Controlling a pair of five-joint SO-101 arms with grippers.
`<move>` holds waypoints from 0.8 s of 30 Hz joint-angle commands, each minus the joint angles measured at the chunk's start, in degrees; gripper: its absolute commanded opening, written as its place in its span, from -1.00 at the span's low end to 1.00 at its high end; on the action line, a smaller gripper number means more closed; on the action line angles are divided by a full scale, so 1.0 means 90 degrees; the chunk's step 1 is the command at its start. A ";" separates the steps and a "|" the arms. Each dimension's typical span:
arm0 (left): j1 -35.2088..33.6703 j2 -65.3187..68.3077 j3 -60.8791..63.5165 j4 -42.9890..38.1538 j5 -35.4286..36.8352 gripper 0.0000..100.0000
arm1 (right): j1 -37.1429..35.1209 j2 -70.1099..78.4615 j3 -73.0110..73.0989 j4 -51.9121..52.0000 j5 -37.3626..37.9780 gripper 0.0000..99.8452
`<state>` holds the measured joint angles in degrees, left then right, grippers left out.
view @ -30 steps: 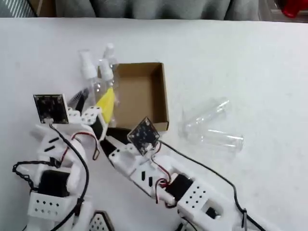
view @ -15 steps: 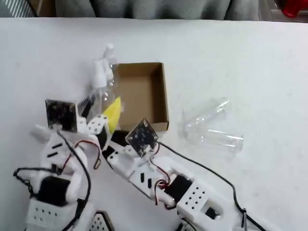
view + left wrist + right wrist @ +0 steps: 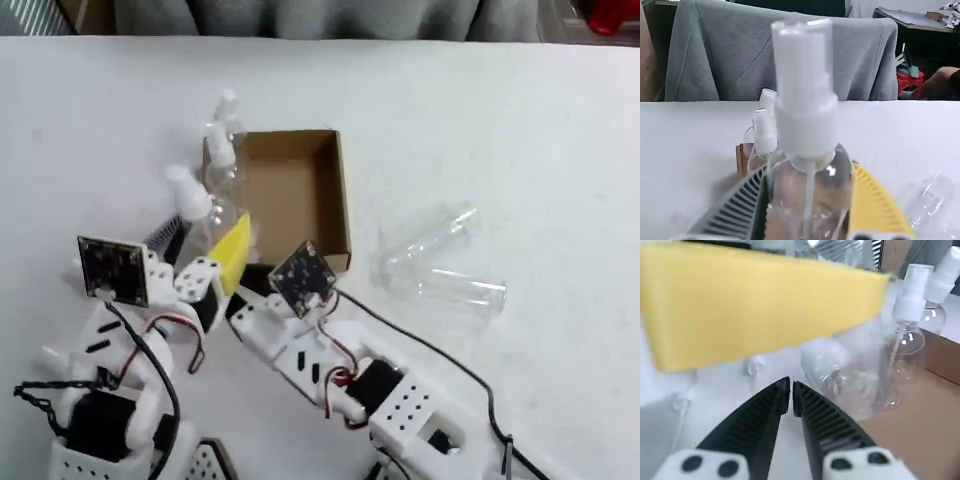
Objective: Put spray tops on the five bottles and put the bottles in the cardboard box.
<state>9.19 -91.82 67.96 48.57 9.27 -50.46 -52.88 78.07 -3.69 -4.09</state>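
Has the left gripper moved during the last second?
Yes. The left gripper, holding a bottle, drew back toward the arm bases, away from the cardboard box's far corner.

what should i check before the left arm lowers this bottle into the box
1. Spray top on the held bottle: ok, seated on the neck.
2. Left gripper grip: ok, a finger on each side of the bottle.
3. Bottle over the cardboard box: not ok, the high view shows it at the left wall, not over the opening.
4. Room in the box: ok, bare floor shows.
5. Right gripper out of the way: cannot tell, shut, empty, close to the left arm's yellow finger.
6. All bottles topped: not ok, two bottles lie right of the box without tops.
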 commanded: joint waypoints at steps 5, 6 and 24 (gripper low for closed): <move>-0.0073 -0.0063 0.0098 -0.0508 -0.0098 -0.96 | 0.0230 -0.0034 -0.0137 0.0747 0.0313 -0.97; -0.0239 -0.0063 0.0147 -0.0635 -0.0098 -0.96 | 0.0161 -0.0034 -0.0195 0.1021 0.0547 -0.97; -0.0816 0.2818 0.0244 -0.2852 -0.0654 -0.96 | 0.0122 -0.0034 -0.0811 0.2672 0.1084 -0.97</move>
<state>2.59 -69.93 70.33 27.12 5.05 -49.85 -52.70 74.37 20.40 5.14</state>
